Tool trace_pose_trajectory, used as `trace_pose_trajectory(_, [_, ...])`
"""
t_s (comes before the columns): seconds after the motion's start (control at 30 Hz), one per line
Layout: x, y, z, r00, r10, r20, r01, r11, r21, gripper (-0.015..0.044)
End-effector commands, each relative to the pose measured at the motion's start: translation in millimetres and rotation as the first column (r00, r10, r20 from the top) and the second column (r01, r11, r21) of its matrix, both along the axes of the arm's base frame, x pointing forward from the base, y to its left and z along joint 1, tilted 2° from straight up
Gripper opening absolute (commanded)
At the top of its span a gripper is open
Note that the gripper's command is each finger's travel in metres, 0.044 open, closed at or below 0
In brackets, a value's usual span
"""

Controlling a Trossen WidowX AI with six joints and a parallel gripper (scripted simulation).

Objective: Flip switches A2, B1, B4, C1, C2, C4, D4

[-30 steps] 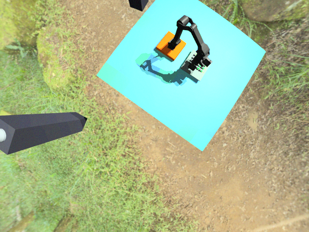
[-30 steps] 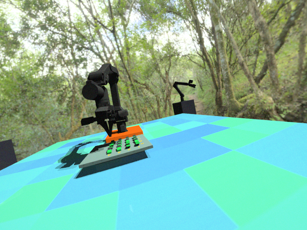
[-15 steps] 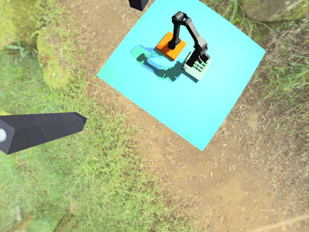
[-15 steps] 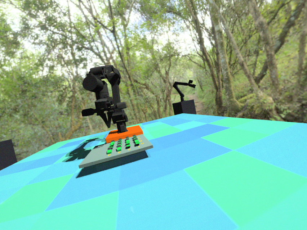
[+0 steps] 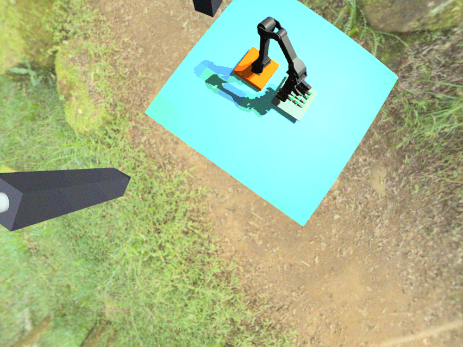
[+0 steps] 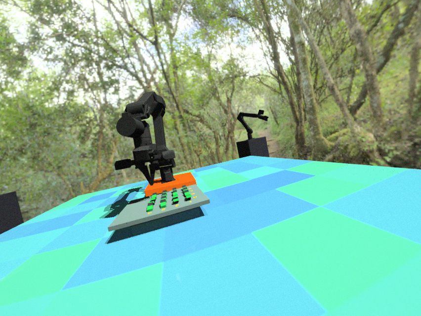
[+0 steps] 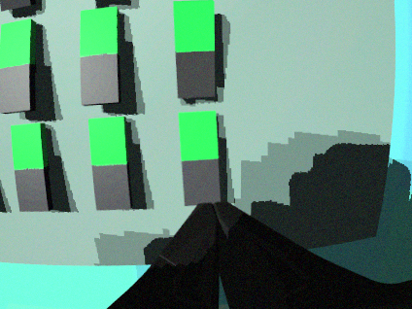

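Observation:
The pale grey-green panel (image 5: 294,112) (image 6: 129,217) (image 7: 316,51) carries rows of green-and-dark rocker switches. My gripper (image 6: 151,183) (image 7: 212,217) is shut and empty. In the wrist view its tips appear at the near, dark end of the nearest-row, rightmost switch, D4 by its place (image 7: 198,136); touching or just above, I cannot tell. The switch C4 (image 7: 194,27) is directly beyond it, its green far end seeming raised. D3 (image 7: 108,141) and C3 (image 7: 99,32) stand to the left. D4's tilt is unclear. Row A is outside the wrist view.
The orange base block (image 5: 266,79) (image 6: 175,183) stands close behind the panel's near edge. The arm and its shadow cover part of the panel in the top view. A second small black arm (image 6: 249,114) stands on a dark pedestal (image 6: 252,147) far beyond the table.

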State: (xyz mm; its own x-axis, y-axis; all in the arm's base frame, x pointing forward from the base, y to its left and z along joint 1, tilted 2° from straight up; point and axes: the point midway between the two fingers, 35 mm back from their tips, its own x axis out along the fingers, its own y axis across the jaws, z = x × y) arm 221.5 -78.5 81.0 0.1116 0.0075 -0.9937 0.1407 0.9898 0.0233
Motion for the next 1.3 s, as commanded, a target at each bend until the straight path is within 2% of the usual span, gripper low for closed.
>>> trace_pose_trajectory(0.0, [-2, 1, -8, 1.000, 0.004, -0.007, -0.004, 1.000, 0.006, 0.0000])
trace_pose_trajectory(0.57, [0, 2, -27, 1.000, 0.004, -0.007, -0.004, 1.000, 0.006, 0.0000])
trace_pose_trajectory(1.27, [0, 2, -27, 1.000, 0.004, -0.007, -0.004, 1.000, 0.006, 0.0000])
